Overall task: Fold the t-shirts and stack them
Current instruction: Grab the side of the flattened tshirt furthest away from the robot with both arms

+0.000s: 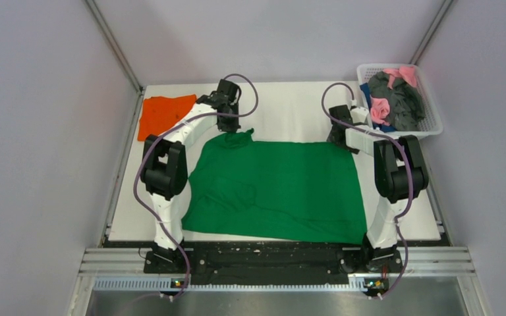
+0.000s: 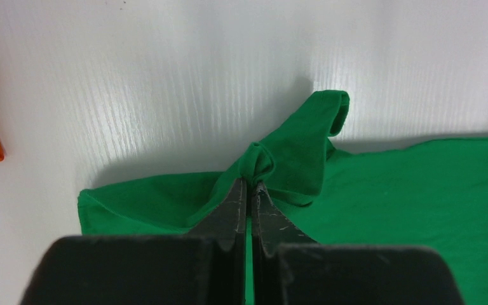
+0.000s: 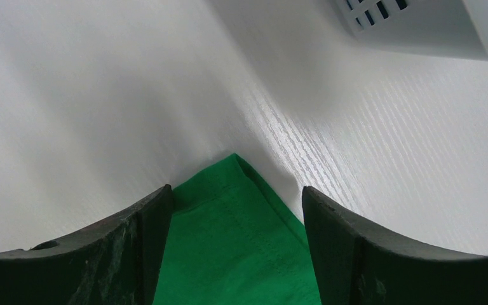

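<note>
While the left tool (image 2: 249, 185) pinches a bunched fold of green t-shirt (image 1: 283, 191), the right tool (image 3: 236, 194) gapes over its flat corner

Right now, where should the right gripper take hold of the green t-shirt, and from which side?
Grip the green t-shirt at its far right corner, coming down from above: the cloth lies flat there and the open right gripper straddles that tip.
</note>
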Tool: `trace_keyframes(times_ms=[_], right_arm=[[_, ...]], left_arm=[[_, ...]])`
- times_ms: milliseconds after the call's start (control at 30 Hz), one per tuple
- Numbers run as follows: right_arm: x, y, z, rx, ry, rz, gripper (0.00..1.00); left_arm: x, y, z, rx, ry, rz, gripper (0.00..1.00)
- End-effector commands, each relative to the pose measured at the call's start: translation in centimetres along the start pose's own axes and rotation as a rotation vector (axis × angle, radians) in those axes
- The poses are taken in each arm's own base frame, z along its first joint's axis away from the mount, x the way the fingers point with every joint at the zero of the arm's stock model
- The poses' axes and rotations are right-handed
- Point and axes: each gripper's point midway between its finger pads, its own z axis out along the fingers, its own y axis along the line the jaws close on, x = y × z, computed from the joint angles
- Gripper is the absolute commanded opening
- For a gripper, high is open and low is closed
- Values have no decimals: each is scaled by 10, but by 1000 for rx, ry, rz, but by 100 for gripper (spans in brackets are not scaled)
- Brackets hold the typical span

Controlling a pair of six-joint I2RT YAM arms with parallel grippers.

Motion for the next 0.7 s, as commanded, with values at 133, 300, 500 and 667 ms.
trace_keyframes(times_ms=[133,300,500,667], right_arm=[[-26,10,6,-18,-17,60,74],[-45,18,5,-39,-38,73,74],[-10,25,20,-62,68,27,72],[11,17,27,-34,112,13,62]], left_arm=[[-22,-6,-31,33,-98,-9,0],[-23,-5,-32,27,-101,-9,0],[-22,-7,-29,36,-94,-20,0],[-20,-7,-29,33,-91,-18,0]])
